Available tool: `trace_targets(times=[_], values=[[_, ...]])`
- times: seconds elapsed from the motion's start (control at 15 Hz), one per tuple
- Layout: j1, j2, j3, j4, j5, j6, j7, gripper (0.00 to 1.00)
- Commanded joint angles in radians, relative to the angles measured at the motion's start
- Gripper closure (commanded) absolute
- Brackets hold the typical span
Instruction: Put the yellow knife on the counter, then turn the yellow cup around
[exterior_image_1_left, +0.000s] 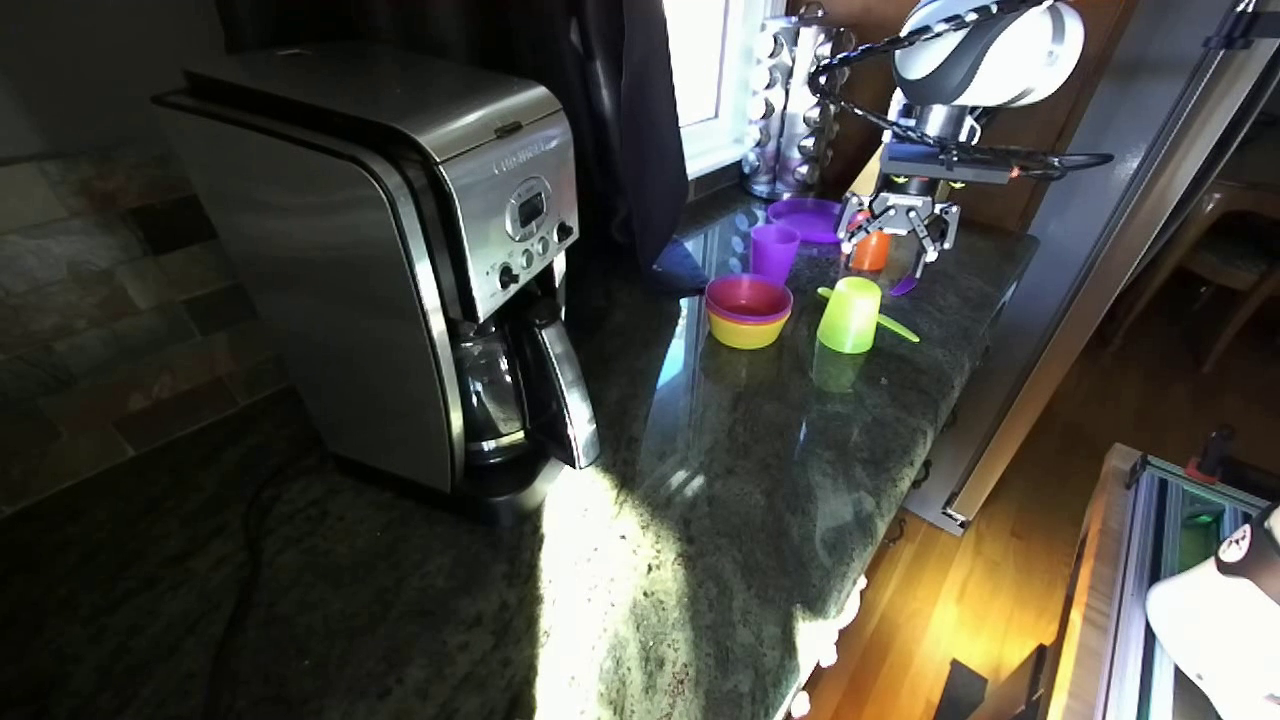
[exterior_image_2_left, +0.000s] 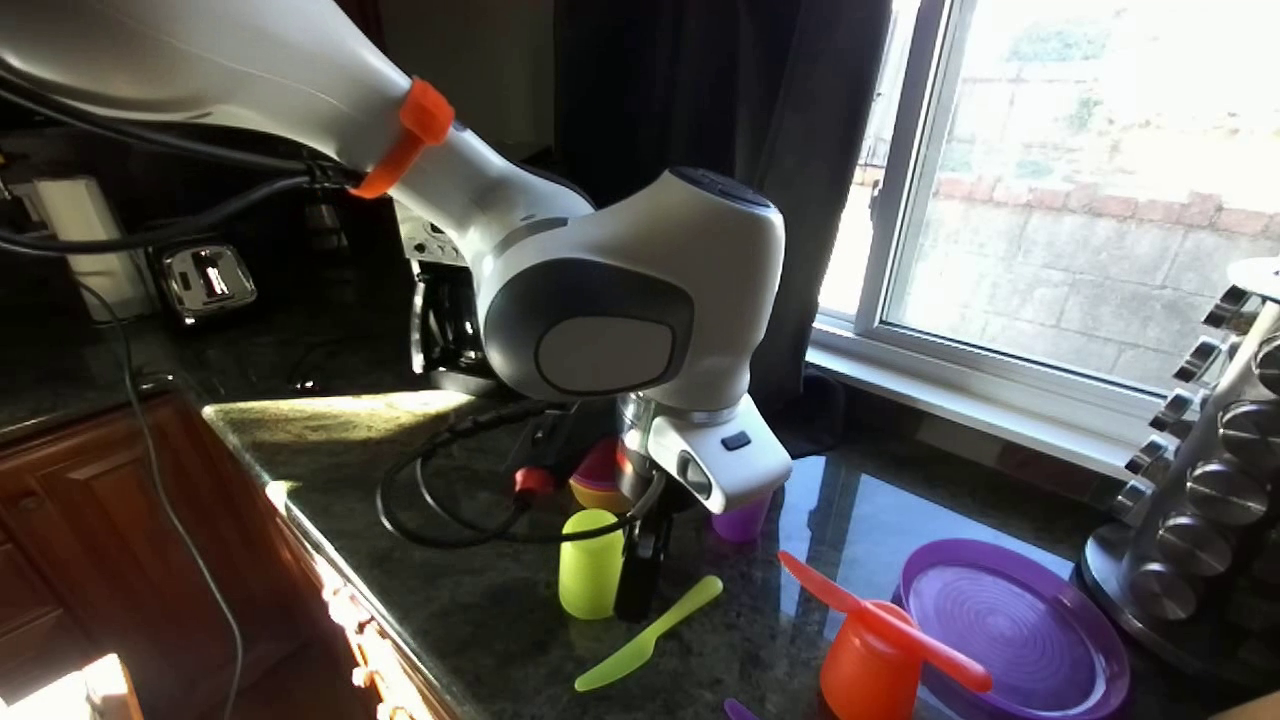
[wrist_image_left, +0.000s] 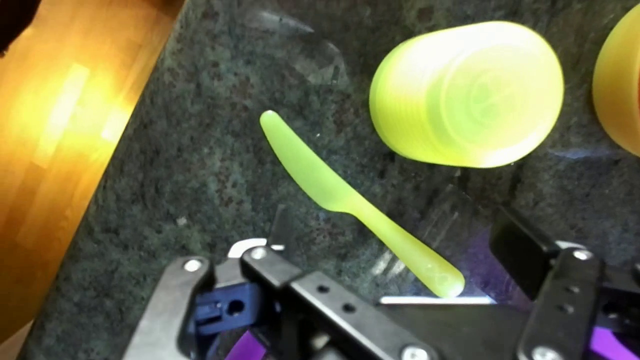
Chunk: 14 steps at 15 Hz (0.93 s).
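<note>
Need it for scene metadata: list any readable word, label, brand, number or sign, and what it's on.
"CUISINART", slightly blurred, most likely reading: front of the boxy brushed-steel coffee maker.
Too small to read: its small rectangular display.
Too blurred to read: round emblem on the white rounded casing.
None seen: slim yellow-green plastic knife, upside-down yellow-green plastic cup.

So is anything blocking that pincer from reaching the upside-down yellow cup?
Nothing visible stands between the open pincer and the yellow cup. Only the yellow knife lies near that path, flat on the counter and apart from the cup; that low, it probably would not block the reach.
</note>
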Motion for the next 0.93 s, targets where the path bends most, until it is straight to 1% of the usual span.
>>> trace_targets(times=[0.0, 0.2, 0.33, 0.53, 0.87], values=[[0.001, 0.085, -0.006, 0.070, 0.095, -0.051, 0.039, 0.00], [-0.001, 0.122, -0.004, 0.095, 0.180, -0.057, 0.026, 0.00], [-0.001, 0.147, -0.005, 0.111, 0.206, -0.067, 0.026, 0.00], [0.000, 0.180, -0.013, 0.140, 0.196, -0.110, 0.050, 0.00], [0.000, 0.225, -0.020, 0.190, 0.182, -0.210, 0.052, 0.00]])
